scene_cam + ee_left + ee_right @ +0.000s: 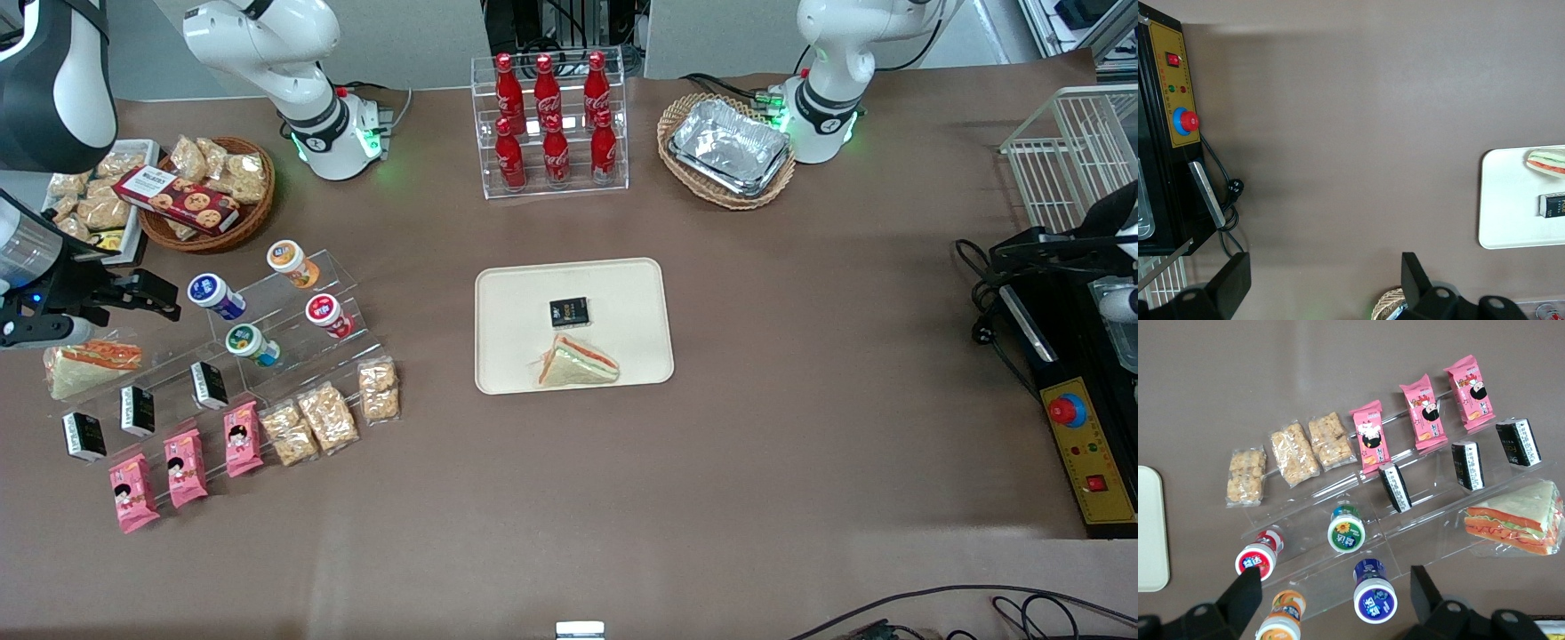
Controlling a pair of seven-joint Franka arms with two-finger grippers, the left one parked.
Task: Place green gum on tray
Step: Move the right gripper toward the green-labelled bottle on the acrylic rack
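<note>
Hovering near the working arm's end of the surface (pixel 800 444), above a wrapped sandwich (pixel 92 364) on the clear stepped rack (pixel 293 342): the end effector (pixel 164 298), fingers spread, nothing between them. Lying tilted on the rack's middle step, nearer the front camera than the blue-lidded bottle (pixel 216 296) and beside the red-lidded bottle (pixel 329 315): the green gum (pixel 252 345), a small white bottle with a round green-and-white lid and teal label, lid print too small to read. Seen from the right wrist, the green gum (pixel 1346 529) between the red-lidded and blue-lidded bottles, lid bearing a flower-like mark, apart from both. Farther back, an orange-lidded bottle (pixel 292 263). Pink snack packs (pixel 185 467) and black packets (pixel 138 410) on the lower steps, writing unreadable. Mid-surface, well apart from the rack, with bare brown cloth between: the tray (pixel 507 302), cream, low-rimmed, carrying a black packet (pixel 569 312) and a sandwich (pixel 576 363), much of its floor bare. Farther from the camera, red Coca-Cola bottles (pixel 553 120) in a clear stand.
</note>
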